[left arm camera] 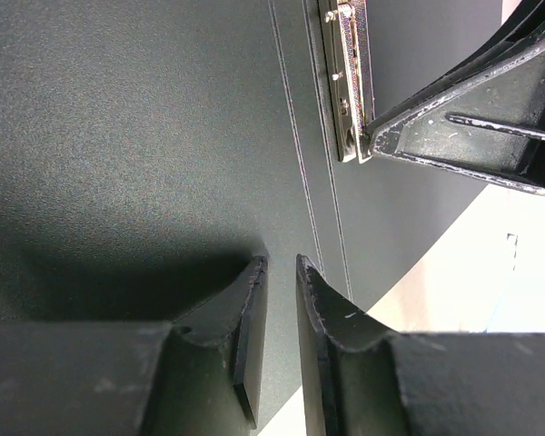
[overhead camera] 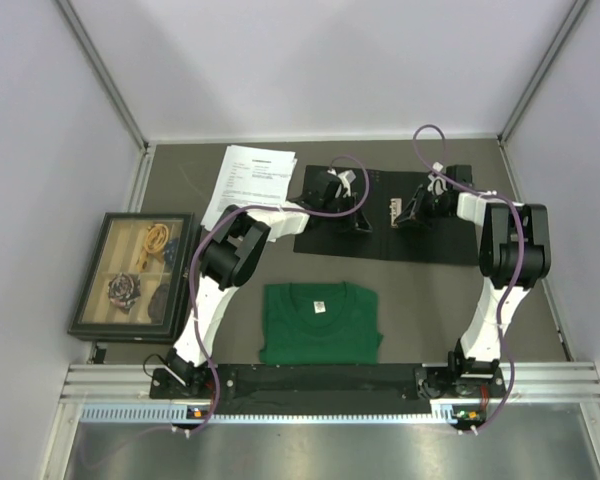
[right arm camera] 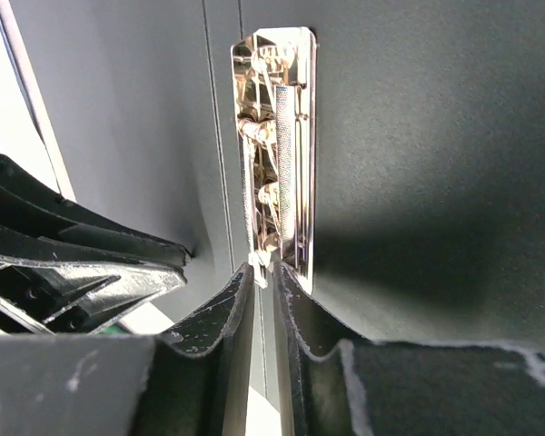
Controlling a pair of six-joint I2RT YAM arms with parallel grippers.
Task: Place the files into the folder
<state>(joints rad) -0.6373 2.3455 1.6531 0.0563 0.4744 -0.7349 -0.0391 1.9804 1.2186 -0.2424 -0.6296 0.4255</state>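
The folder lies open at the back of the table, black inner faces up. Its metal clip runs along the spine and shows in the right wrist view and the left wrist view. The files, white printed sheets, lie on the table just left of the folder. My left gripper hovers low over the folder's left face, jaws almost together and empty. My right gripper is at the clip's near end, its jaws closed on the clip's lever tip.
A folded green T-shirt lies near the front between the arm bases. A dark-framed picture box sits at the left. Pale enclosure walls close in the back and both sides.
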